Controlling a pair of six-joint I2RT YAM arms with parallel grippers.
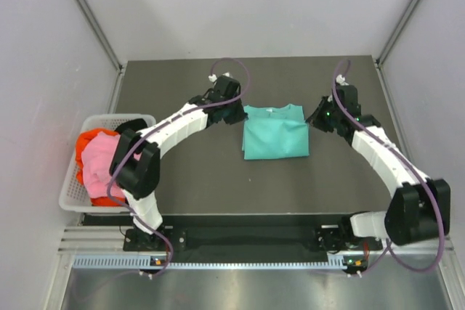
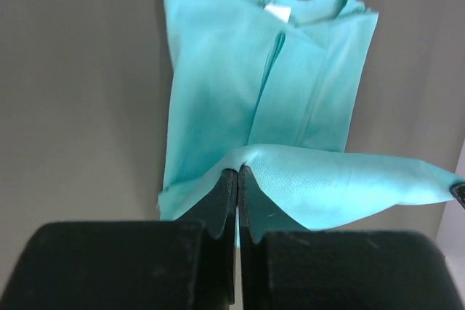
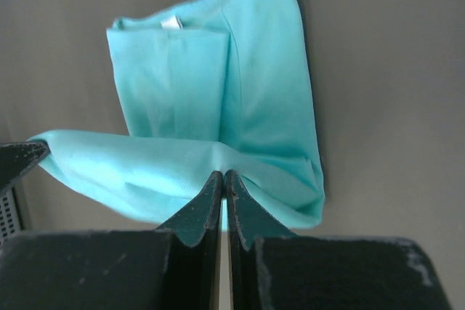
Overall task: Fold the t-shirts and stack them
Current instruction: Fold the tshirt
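Observation:
The teal t-shirt (image 1: 275, 132) lies part-folded in the middle of the dark table, its sides folded in. My left gripper (image 1: 238, 112) is shut on its far left edge, which shows clearly in the left wrist view (image 2: 238, 172). My right gripper (image 1: 317, 120) is shut on its far right edge, also seen in the right wrist view (image 3: 224, 176). A band of teal cloth (image 2: 341, 186) is lifted and stretched between the two grippers above the flat part (image 3: 261, 85). The pink t-shirt (image 1: 98, 161) and red-orange t-shirt (image 1: 91, 138) are heaped in the basket. The black t-shirt is hidden.
The white lattice basket (image 1: 69, 194) stands at the table's left edge, beside the left arm's base. The grey walls close in on the left, right and back. Bare dark table (image 1: 218, 179) lies in front of the teal shirt.

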